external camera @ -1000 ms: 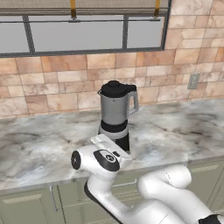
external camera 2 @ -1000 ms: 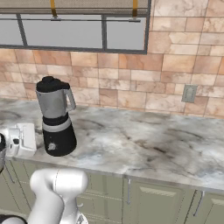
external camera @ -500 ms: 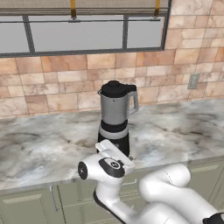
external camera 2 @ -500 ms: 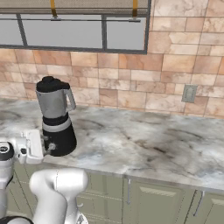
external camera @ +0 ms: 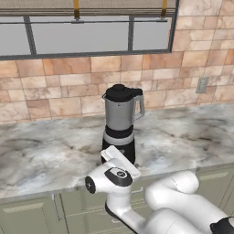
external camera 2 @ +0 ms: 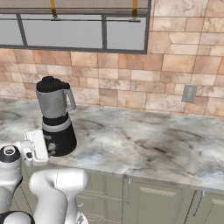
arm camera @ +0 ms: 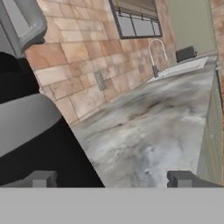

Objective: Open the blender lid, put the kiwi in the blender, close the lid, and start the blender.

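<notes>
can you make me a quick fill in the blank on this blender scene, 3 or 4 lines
1. The lid sits ____ the blender.
2. The blender stands on a marble ____.
3. The gripper has its jaws ____, holding nothing.
4. The wall outlet is set in the ____ wall behind the counter.

Missing words: on top of; counter; open; brick

White robot arm with rounded, glossy segments.
The arm (external camera: pixel 173 208) has smooth white shells and dark joints; a round dark cap with a pale mark sits on one joint. The gripper (arm camera: pixel 113 178) has two small, blocky, dark grey fingertips (arm camera: pixel 41 178).
</notes>
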You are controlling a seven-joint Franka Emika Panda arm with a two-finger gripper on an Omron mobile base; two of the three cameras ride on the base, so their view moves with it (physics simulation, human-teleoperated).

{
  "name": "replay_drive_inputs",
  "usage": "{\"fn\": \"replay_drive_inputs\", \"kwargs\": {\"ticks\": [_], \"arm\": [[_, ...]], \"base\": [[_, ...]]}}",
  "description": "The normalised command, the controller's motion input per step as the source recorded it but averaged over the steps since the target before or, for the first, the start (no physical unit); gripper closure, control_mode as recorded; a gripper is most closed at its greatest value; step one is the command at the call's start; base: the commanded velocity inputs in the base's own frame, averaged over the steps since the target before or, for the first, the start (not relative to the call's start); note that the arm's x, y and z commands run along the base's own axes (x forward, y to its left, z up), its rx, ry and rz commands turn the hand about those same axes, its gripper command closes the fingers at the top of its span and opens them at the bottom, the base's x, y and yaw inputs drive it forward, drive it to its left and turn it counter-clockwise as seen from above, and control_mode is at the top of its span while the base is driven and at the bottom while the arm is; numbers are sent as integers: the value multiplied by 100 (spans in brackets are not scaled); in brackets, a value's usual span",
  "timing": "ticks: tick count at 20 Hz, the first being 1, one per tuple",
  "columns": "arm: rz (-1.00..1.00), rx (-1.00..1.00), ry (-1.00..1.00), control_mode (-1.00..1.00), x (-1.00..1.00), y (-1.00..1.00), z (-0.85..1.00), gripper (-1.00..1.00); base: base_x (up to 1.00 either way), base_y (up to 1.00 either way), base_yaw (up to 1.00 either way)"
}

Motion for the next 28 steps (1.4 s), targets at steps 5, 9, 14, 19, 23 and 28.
{"fn": "replay_drive_inputs", "kwargs": {"ticks": [5,9,14,19,23,28], "arm": [[0,0,-9,-100,22,0,-24,-100],[0,0,-11,-100,23,7,-11,-100],[0,0,-11,-100,28,12,-12,-100],[0,0,-13,-100,29,0,-16,-100],[0,0,-17,-100,33,0,-15,-100],[0,0,-24,-100,16,0,3,-100]], "base": [[0,0,0],[0,0,0],[0,0,0],[0,0,0],[0,0,0],[0,0,0]]}}
